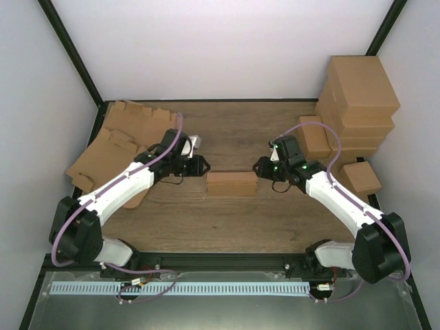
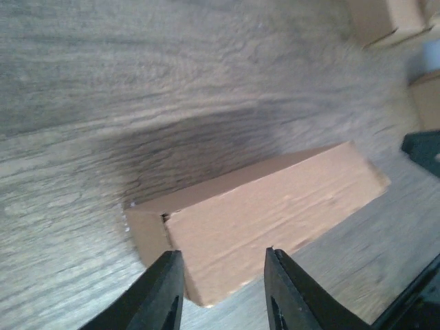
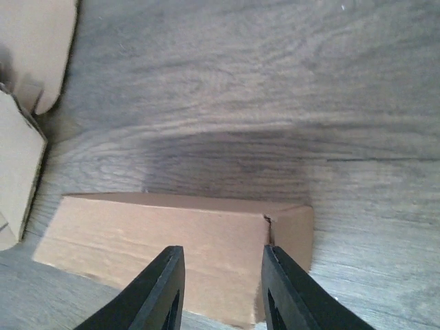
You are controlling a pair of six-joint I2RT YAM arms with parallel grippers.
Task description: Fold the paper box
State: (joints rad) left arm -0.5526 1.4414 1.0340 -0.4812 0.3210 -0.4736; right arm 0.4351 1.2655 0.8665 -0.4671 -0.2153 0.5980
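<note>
The paper box [image 1: 232, 183] stands folded as a small closed brown rectangular box on the wooden table between both arms. My left gripper [image 1: 201, 166] is open just off the box's left end. In the left wrist view the box [image 2: 261, 213] lies beyond the gripper [image 2: 223, 278], whose jaws hold nothing. My right gripper [image 1: 260, 167] is open just off the box's right end. In the right wrist view the box [image 3: 179, 244] lies under and beyond the gripper [image 3: 222, 275], whose jaws are apart and do not touch it.
A pile of flat die-cut cardboard blanks [image 1: 120, 141] lies at the back left, under the left arm. Stacked folded brown boxes [image 1: 357, 103] stand at the back right, with one more [image 1: 361, 178] near the right arm. White walls enclose the table.
</note>
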